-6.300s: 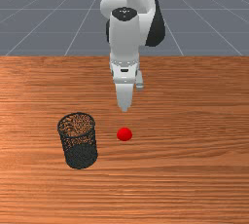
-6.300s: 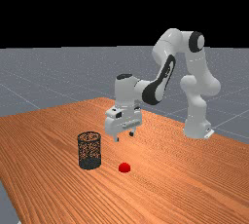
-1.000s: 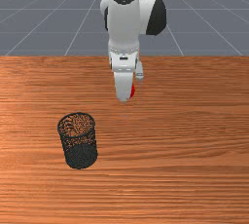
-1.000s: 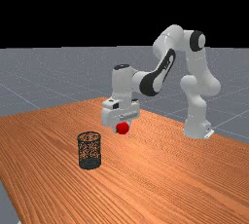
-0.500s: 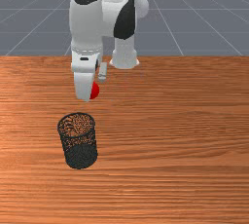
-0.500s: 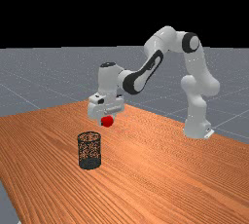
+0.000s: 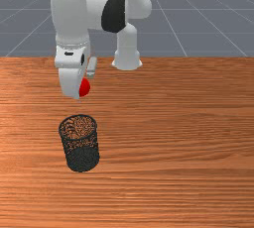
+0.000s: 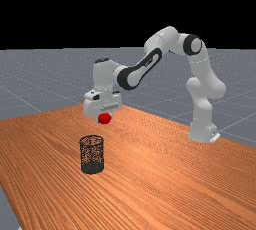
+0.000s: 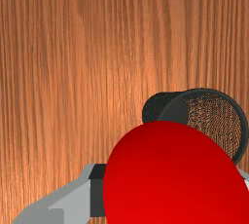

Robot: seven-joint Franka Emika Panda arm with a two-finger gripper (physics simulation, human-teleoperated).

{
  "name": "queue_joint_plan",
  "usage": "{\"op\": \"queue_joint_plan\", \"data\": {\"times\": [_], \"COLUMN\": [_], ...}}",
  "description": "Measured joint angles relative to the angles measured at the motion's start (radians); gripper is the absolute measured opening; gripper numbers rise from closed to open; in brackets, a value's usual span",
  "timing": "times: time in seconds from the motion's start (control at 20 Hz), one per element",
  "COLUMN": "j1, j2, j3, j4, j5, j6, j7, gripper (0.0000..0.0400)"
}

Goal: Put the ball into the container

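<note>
Because the container (image 7: pixel 82 160) stands upright and open-topped, well in from the arm-side edge of the table (image 7: pixel 198 133), the gripper (image 8: pixel 104 118) grasps the ball (image 9: pixel 170 174) in mid-air, higher than the container, presumably to clear its wall before dropping in.

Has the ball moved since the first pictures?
Yes: the ball has risen off the table, toward the far view's left, and now shows higher than the container.
</note>
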Motion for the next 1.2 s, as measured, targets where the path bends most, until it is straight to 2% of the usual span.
{"op": "queue_joint_plan", "data": {"times": [0.2,0.6,0.8,0.95,1.1,1.2], "j1": [0.004,0.007,0.007,0.007,0.009,0.021], "j2": [0.029,0.231,0.294,0.313,0.355,0.344], "j3": [0.002,0.006,0.007,0.008,0.012,0.013], "j4": [0.048,0.375,0.379,0.339,0.398,0.372], "j5": [0.0,0.0,-0.001,0.002,0.006,0.005], "j6": [-0.029,-0.205,-0.17,-0.105,-0.112,-0.095], "j7": [0.005,0.017,0.02,0.021,0.029,0.047], "gripper": [0.0279,0.028,0.028,0.028,0.028,0.0279]}}
